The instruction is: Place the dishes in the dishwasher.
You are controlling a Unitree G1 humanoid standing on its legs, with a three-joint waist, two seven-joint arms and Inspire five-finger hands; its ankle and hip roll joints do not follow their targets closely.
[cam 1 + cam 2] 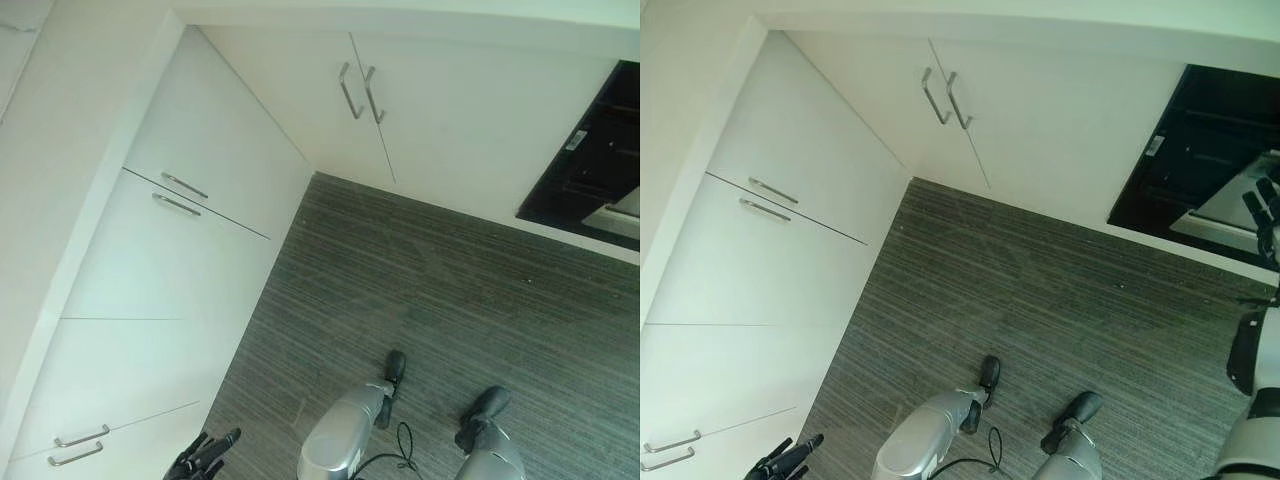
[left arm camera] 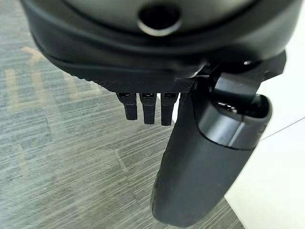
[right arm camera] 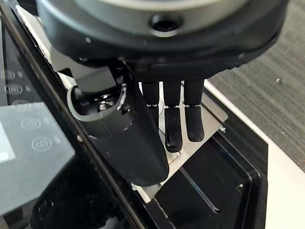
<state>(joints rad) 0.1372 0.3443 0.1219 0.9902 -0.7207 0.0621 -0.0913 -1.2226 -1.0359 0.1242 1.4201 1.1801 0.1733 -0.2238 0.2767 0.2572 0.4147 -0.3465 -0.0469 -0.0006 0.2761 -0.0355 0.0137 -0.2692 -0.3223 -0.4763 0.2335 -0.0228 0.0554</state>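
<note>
Dishwasher (image 1: 1200,150) stood dark and shut among white cabinets (image 1: 790,210); no dishes seen. Right hand (image 3: 176,119), fingers closed, hovered at dishwasher's door edge. Left hand (image 2: 200,162) hung relaxed and open, well apart from dishwasher, beside cabinets. Judged: keep fingers clear of door rim

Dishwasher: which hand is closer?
Right. The right hand hangs closed over the dishwasher, fingers reaching to its metal edge. The left hand hangs open low beside the white cabinets, across the floor from it.
</note>
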